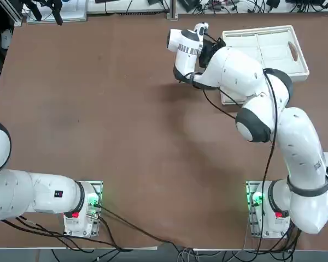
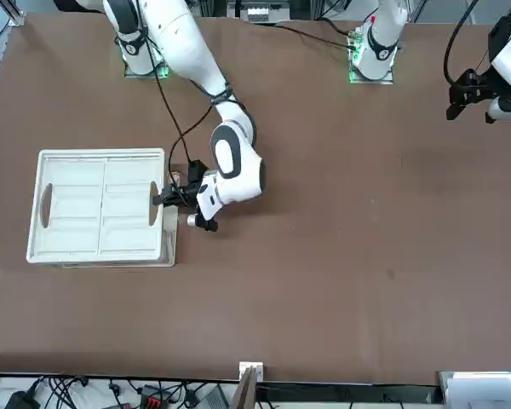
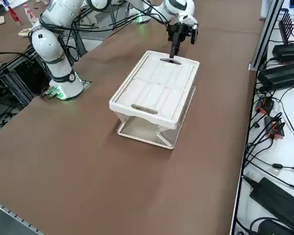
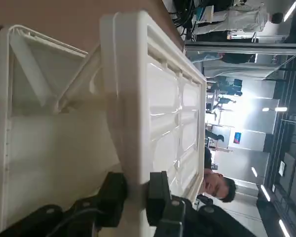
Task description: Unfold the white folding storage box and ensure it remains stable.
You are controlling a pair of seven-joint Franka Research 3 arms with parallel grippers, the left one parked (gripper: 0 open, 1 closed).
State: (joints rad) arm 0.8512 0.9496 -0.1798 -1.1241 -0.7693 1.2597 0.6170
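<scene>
The white folding storage box is partly unfolded, its hinged supports bent; the right gripper pinches its upper rim. Full opening and stability remain, apparently.

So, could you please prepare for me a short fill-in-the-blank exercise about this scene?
The white plastic folding box rests on a ____ tabletop.
The right gripper holds the box's rim between its ____ black fingers.
The handle cutouts in the box's upper part are ____ in shape.
The box is partly unfolded, its upper part raised ____ its base.

Missing words, in order: brown; two; oval; above.
</scene>
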